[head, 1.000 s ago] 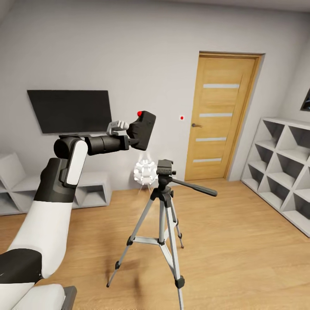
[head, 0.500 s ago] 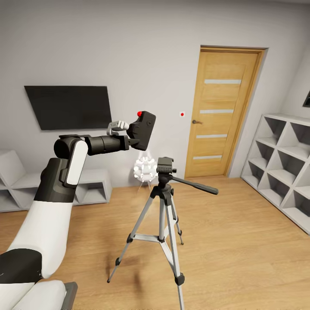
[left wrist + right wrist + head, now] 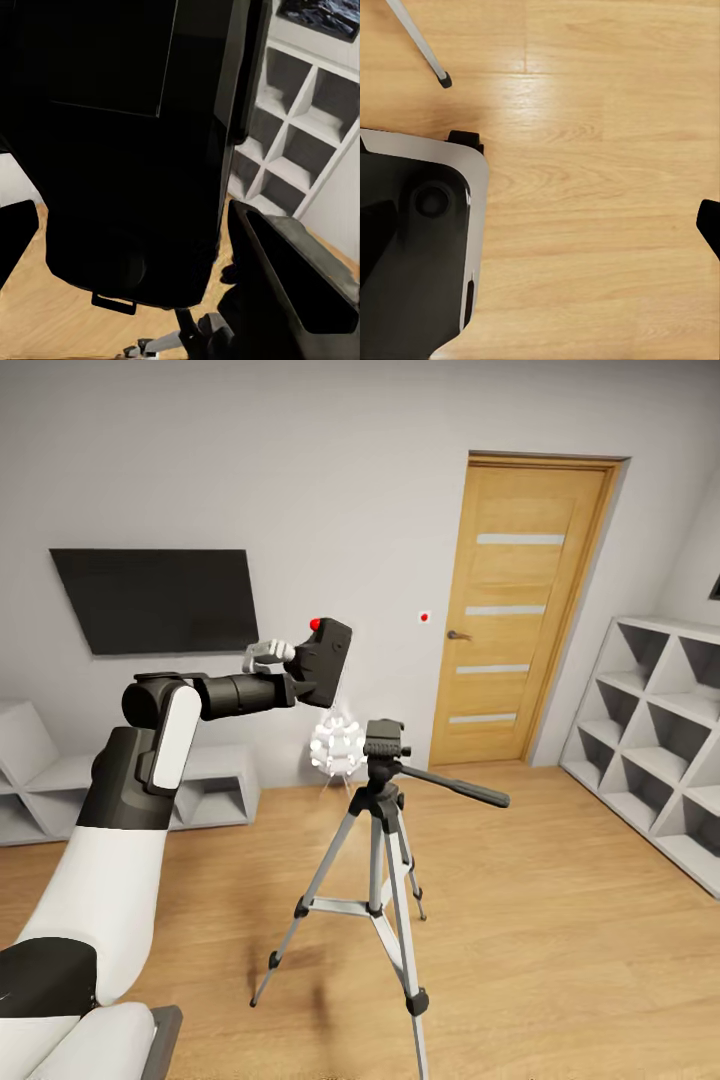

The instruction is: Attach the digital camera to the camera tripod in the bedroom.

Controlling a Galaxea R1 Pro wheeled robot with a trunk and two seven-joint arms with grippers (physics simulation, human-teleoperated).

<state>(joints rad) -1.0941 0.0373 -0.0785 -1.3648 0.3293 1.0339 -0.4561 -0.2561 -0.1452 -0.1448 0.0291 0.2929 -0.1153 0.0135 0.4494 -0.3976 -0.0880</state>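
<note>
One robot arm reaches into a grey-walled bedroom, left of a silver-legged camera tripod (image 3: pixel 383 860) standing on the wood floor (image 3: pixel 560 920). Its left gripper (image 3: pixel 290 672) is closed around a small black boxy digital camera (image 3: pixel 322 658) with a red button, held above and left of the tripod's black head. The right gripper's opening cannot be told.

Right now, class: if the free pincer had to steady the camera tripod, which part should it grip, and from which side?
Probably the long black pan handle of the camera tripod. It juts out sideways from the head toward the shelving, bare along its length, so a pincer coming from above could close across it. The splayed legs look harder to reach.
</note>
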